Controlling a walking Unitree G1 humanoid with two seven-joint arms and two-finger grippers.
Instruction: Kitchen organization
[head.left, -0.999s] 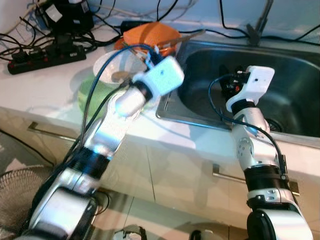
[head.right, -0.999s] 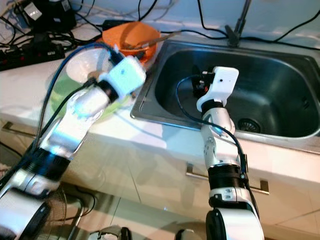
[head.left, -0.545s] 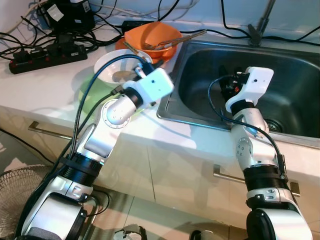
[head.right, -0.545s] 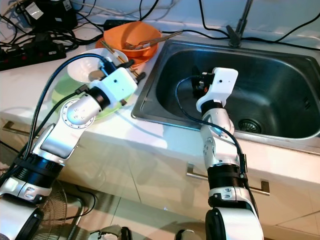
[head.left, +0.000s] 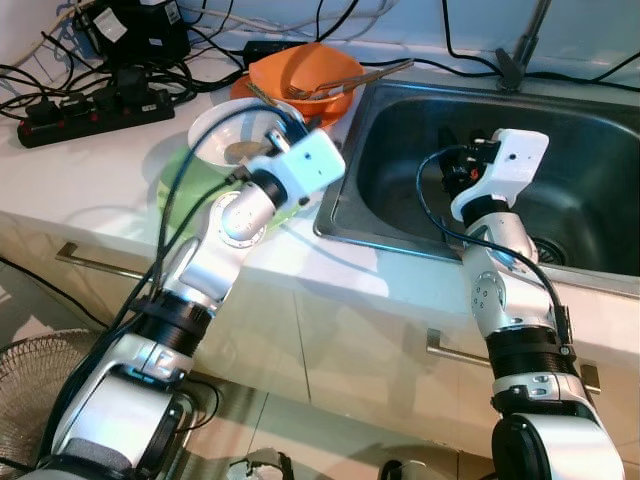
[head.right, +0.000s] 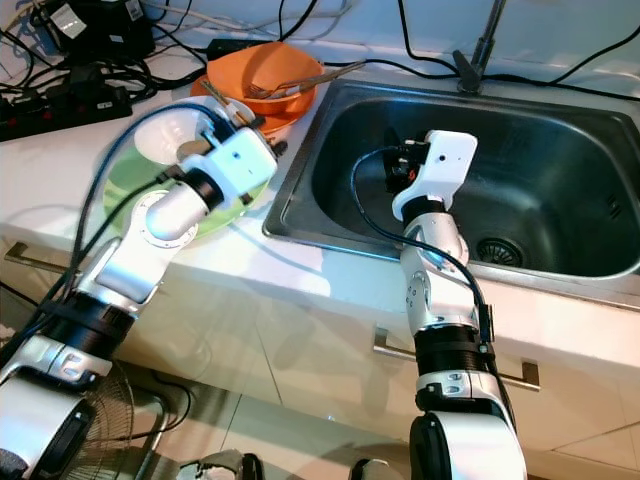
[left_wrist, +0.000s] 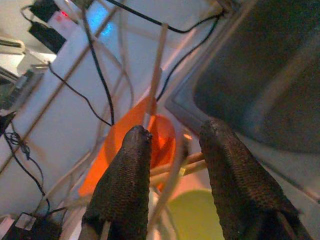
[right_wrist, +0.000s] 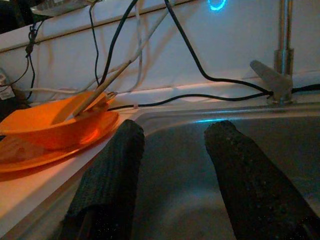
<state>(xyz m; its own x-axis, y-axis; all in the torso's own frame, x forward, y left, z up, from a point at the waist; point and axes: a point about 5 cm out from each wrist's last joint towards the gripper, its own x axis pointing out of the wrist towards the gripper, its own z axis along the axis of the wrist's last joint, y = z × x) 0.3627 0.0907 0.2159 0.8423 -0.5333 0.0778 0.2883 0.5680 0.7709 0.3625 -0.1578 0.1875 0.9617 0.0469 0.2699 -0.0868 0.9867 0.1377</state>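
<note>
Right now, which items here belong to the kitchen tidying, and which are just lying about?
Job:
orange bowl holding utensils
white bowl on green plate
sink
left gripper, open, near the bowls
right gripper, open, over the sink

Lying about:
power strip
cables
fan

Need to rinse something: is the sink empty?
Looks empty: the sink basin shows bare steel around the drain; the right hand hovers inside it, open.

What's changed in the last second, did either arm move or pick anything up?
The left gripper dropped and shifted slightly, and is still moving, fingers open and holding nothing. The right gripper stayed open over the sink. Bowls and plate have not moved.
</note>
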